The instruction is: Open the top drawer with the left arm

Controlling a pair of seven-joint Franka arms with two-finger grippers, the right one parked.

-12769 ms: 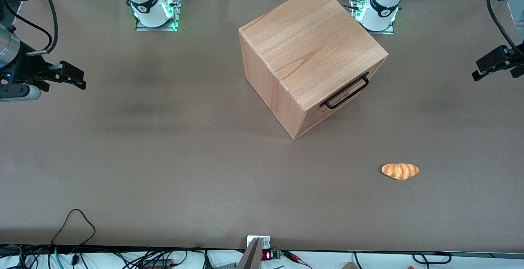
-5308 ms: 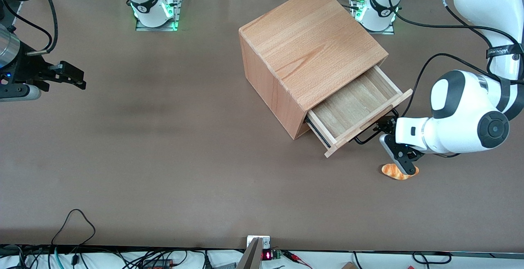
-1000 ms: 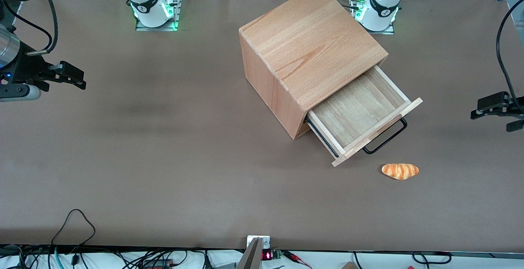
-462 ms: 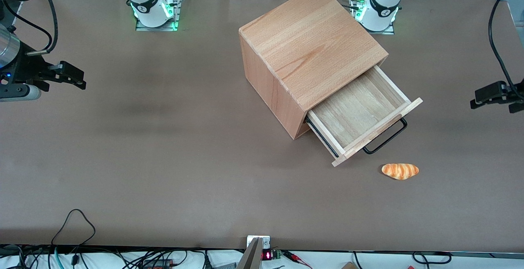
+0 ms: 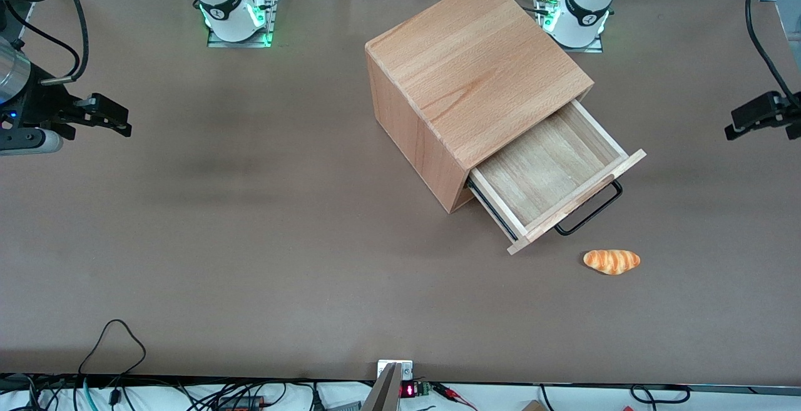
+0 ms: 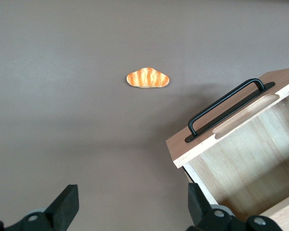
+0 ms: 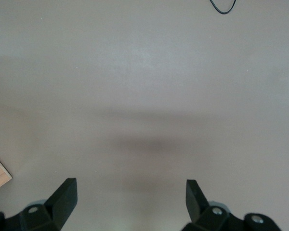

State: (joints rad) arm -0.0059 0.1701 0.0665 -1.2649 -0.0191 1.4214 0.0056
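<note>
One claw (image 5: 760, 117), fingers apart and empty, hangs clear of the pulled-out top drawer (image 5: 551, 173).

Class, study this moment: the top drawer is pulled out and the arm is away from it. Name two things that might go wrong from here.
1. The top drawer juts far out of the cabinet; a passing arm might knock its black handle.
2. The open gripper hangs above the table near the drawer front; lowering carelessly may hit the wood or the bread roll.
</note>
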